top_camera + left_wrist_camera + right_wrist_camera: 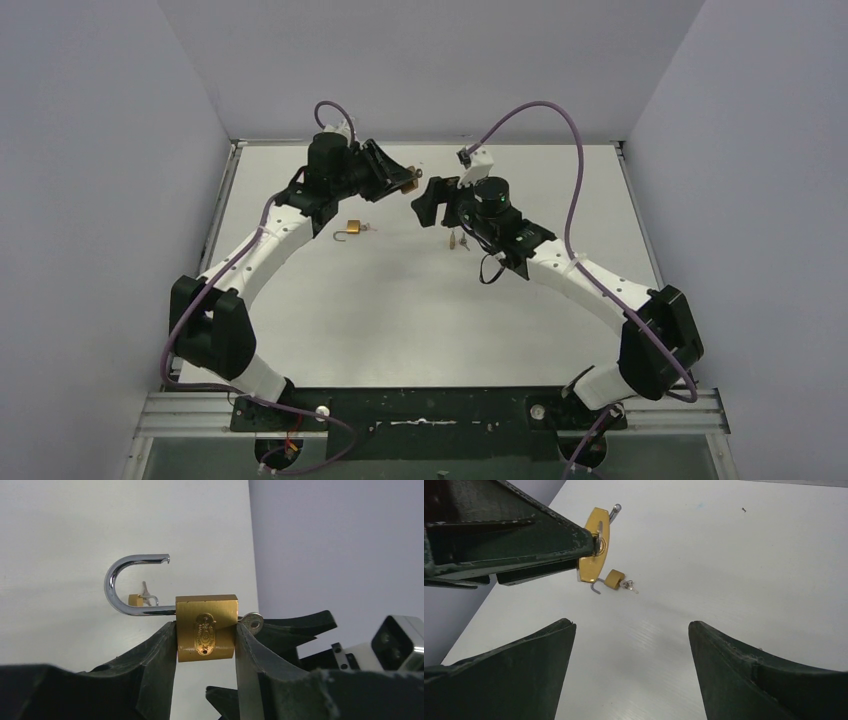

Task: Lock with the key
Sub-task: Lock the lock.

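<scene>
A brass padlock [206,632] is clamped by its body between the fingers of my left gripper [206,639] and held above the table. Its chrome shackle [119,586] is swung open. A silver key [251,622] sticks out of the body's right end. In the top view the left gripper [398,180] holds the padlock [408,186] at the far middle of the table. My right gripper [424,206] is just to its right, apart from it. It is open and empty [631,624]. The right wrist view shows the padlock [594,545] up and to the left of it.
A second, smaller brass padlock [352,229] with an open shackle lies on the white table [420,320], and also shows in the right wrist view [614,578]. A small metal item, seemingly keys [458,240], lies under the right wrist. Grey walls enclose the table.
</scene>
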You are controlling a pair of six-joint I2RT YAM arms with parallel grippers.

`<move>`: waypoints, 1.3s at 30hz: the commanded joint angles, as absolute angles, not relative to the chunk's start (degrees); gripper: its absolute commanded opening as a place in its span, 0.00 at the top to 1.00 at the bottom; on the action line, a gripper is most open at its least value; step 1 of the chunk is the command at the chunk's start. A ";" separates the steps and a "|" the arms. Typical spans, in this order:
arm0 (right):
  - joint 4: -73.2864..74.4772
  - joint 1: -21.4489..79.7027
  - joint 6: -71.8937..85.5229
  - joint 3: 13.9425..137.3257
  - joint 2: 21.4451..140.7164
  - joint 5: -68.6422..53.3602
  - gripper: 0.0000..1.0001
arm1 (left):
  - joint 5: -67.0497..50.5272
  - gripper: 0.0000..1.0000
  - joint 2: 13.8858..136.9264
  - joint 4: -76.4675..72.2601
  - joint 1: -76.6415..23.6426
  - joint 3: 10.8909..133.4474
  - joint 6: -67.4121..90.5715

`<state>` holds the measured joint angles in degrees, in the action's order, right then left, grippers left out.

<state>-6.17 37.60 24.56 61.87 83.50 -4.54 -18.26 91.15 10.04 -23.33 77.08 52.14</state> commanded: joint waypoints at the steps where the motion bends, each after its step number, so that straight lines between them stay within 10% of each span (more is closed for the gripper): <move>1: -14.11 38.05 24.51 65.58 84.71 -3.10 0.15 | -19.31 1.00 87.06 -3.48 -22.72 76.44 59.79; 39: -17.53 39.42 28.62 74.39 92.92 -2.85 0.59 | -20.60 1.00 86.74 -13.33 -24.30 72.83 70.44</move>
<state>-14.04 38.74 27.90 70.65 92.18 -5.67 -18.33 89.91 -3.51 -23.57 72.31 66.54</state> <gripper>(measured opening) 0.421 0.367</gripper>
